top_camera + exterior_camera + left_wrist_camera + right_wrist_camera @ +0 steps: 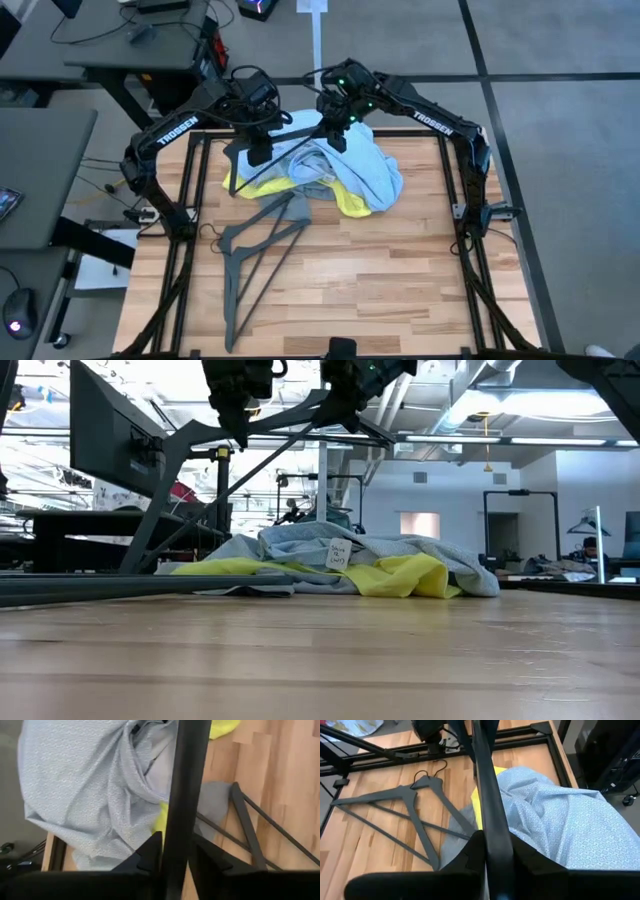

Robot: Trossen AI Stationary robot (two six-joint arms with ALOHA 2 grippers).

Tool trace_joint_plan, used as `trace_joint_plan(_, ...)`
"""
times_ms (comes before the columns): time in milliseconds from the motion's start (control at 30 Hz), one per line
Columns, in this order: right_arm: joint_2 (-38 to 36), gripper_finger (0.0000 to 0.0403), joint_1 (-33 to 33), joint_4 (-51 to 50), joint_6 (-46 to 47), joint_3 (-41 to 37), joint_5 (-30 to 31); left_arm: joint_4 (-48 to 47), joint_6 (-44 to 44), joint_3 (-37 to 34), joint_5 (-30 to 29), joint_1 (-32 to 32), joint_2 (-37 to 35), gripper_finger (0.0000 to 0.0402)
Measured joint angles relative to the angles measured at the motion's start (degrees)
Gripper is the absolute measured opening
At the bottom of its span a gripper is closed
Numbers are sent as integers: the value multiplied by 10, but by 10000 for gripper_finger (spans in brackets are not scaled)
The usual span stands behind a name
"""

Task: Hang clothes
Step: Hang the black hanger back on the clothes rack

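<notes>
A black hanger (pixel 285 155) is up in the air over the far middle of the table, held between both arms. My left gripper (pixel 258 152) is at its left part and my right gripper (pixel 338 135) at its right part, each shut on a bar. Under them lies the heap of clothes: a light-blue shirt (pixel 355 165) on top, a neon-yellow T-shirt (pixel 352 204) below it, and grey cloth (pixel 455 845) at the heap's near side. Two more hangers (pixel 262 240) lie flat on the wood, crossed over each other. My left gripper has a straight bar of the hanger (pixel 176 835) between its two fingers (pixel 150 857). The fingers point steeply down and lie across the bar. The hanger is clear of the table and the clothes. My right gripper pinches another bar of the same hanger (pixel 492 827) between its two fingers (pixel 530 855). It comes slanting down from the table's far right, across the bar. The hanger hangs tilted in the air, its left end lower.
A black metal frame (pixel 455 190) runs round the wooden table. The near half of the table top (pixel 400 290) is bare wood to the right of the lying hangers. Desks and cables (pixel 120 60) stand beyond the left edge.
</notes>
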Motion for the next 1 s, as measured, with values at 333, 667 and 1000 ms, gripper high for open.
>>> trace_joint_plan(333, -2, 28, -23, -3, 1, 0, 8, 18, 14, 73, -85, -1, 0, 104)
trace_joint_plan(667, -2, 28, -49, -91, -42, 0, 11, 43, 125, 116, -207, -1, -2, 106)
trace_joint_plan(1000, -2, 28, -96, -142, -50, 0, 3, 18, 233, 116, -328, -14, -2, 107)
